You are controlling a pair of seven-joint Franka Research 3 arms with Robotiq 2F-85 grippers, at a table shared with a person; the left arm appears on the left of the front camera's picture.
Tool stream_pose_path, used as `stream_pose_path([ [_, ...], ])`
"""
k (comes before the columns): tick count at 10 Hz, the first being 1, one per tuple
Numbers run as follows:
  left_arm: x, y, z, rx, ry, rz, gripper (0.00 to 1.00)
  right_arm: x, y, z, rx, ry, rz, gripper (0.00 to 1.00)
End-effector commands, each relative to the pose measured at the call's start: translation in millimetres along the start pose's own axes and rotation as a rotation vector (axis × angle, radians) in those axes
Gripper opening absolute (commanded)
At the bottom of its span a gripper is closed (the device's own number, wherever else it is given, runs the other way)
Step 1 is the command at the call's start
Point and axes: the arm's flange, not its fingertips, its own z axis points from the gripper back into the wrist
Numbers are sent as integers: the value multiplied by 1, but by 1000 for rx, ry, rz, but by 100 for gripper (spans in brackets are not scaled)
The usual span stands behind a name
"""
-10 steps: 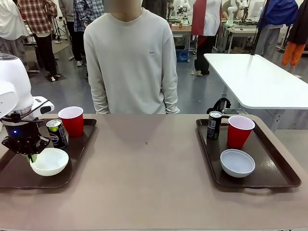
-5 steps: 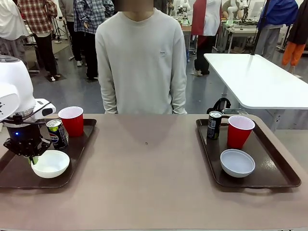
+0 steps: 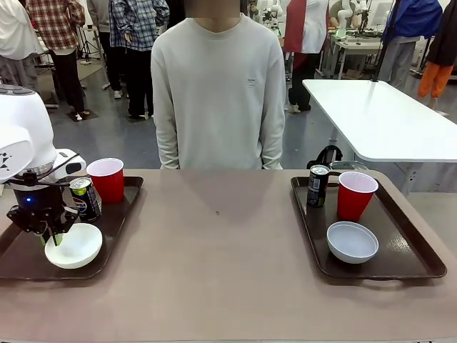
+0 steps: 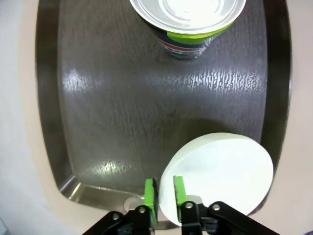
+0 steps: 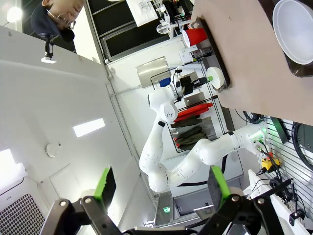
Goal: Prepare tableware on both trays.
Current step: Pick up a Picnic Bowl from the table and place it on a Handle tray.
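Observation:
On the left tray [image 3: 121,214] stand a red cup [image 3: 106,179] and a Pepsi can [image 3: 84,198]; the can's top [image 4: 188,14] also appears in the left wrist view. My left gripper [image 3: 51,234] [image 4: 165,195] hangs over the tray's near part. Its green pads stand narrowly on either side of the rim of a white bowl [image 3: 75,246] [image 4: 220,169], which sits low on the tray [image 4: 122,112]. The right tray [image 3: 418,261] holds a black can [image 3: 317,186], a red cup [image 3: 355,194] and a white bowl [image 3: 352,241]. My right gripper [image 5: 160,186] is open, with nothing between its fingers.
A person in a pale sweatshirt [image 3: 218,93] stands at the table's far edge, hands down. Bare brown tabletop [image 3: 214,243] lies between the trays. A white table [image 3: 385,118] stands behind at the right. The right wrist view looks sideways along the table [image 5: 244,63].
My left gripper has lowered the white bowl a little toward the tray's near side. The person has shifted to the right. The right tray's things have not moved.

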Motion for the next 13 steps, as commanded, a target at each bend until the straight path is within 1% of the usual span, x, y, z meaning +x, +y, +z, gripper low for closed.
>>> stream_pose_path([
  [1,0,4,8,-15,-6,9,25,-1,1,-3,20,7,11,100],
  [2,-2,7,18,-32,-19,9,100,-1,1,-3,20,7,11,100],
  [3,-7,9,32,-69,-44,-19,44,-1,1,-3,20,7,11,100],
  [4,-13,9,46,-102,-73,-55,100,-1,1,-3,20,7,11,100],
  [5,-17,7,59,-133,-98,-94,64,-1,1,-3,20,7,11,100],
  [6,-24,6,73,-168,-120,-131,100,-1,1,-3,20,7,11,100],
  [7,-28,3,86,-249,-123,-193,84,-1,1,-3,20,7,11,100],
  [8,-32,2,96,-334,-118,-251,100,-1,1,-3,20,7,11,100],
  [9,-38,3,107,-460,-134,-302,91,-1,1,-3,20,7,11,100],
  [10,-45,10,120,-572,-130,-333,91,-1,1,-3,20,7,11,100],
  [11,-51,21,132,-718,-172,-303,91,-1,1,-3,20,7,11,100],
  [12,-49,36,140,-867,-151,-264,91,-1,1,-3,20,7,11,100],
  [13,-50,48,140,-940,-155,-226,91,-1,1,-3,20,7,11,100],
])
